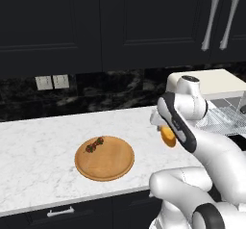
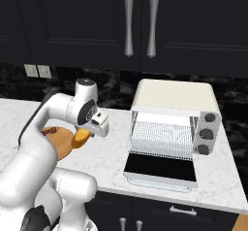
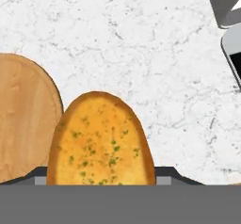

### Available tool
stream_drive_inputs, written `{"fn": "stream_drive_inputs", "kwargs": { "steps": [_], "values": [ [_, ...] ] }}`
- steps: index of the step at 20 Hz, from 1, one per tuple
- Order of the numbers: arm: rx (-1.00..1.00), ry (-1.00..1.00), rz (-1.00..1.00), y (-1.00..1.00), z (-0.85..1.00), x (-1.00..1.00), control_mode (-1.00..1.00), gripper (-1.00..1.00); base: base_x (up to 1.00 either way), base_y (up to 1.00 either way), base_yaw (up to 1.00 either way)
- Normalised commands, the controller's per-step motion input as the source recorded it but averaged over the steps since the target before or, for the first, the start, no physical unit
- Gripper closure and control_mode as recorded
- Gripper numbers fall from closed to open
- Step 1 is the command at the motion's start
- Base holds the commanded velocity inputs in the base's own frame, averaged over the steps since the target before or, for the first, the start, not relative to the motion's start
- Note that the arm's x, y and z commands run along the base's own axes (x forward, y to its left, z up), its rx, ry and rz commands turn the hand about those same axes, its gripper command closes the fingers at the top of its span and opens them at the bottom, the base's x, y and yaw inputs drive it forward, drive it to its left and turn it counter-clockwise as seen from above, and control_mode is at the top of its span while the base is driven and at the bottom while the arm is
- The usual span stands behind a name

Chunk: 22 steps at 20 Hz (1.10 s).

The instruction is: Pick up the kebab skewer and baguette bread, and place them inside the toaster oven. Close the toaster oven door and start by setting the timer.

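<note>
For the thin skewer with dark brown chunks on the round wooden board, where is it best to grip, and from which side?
Likely at mid-length of the thin kebab skewer, from above, jaws across its narrow width: it lies flat on the round wooden board, near the far-left rim.

I count one baguette bread (image 3: 100, 140), one kebab skewer (image 1: 94, 145) and one round wooden board (image 1: 108, 163). One toaster oven (image 2: 174, 96) stands on my table (image 1: 33, 148) with one door (image 2: 161, 169) and three knobs. Six cabinet handles, two wall outlets.

Baguette bread (image 3: 100, 140) aloft, skewer (image 1: 94, 145) seemingly on board, toaster oven (image 2: 173, 128) open.
</note>
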Motion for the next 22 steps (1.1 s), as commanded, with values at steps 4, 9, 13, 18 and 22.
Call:
{"fn": "stream_drive_inputs", "kwargs": {
  "steps": [4,9,13,18,22],
  "values": [
    [0.12,0.0,-0.63,-0.61,0.27,-0.22,-1.0,1.0,0.0,0.0,0.0],
    [0.13,-0.06,-0.63,-0.51,0.34,-0.05,-1.0,1.0,0.0,0.0,0.0],
    [0.14,-0.09,-0.6,-0.53,0.26,0.0,-1.0,1.0,0.0,0.0,0.0],
    [0.12,-0.03,-0.54,-0.65,0.01,0.0,-1.0,1.0,0.0,0.0,0.0],
    [0.1,0.0,-0.3,-0.99,0.12,-0.02,-1.0,1.0,0.0,0.0,0.0]
  ]
}}
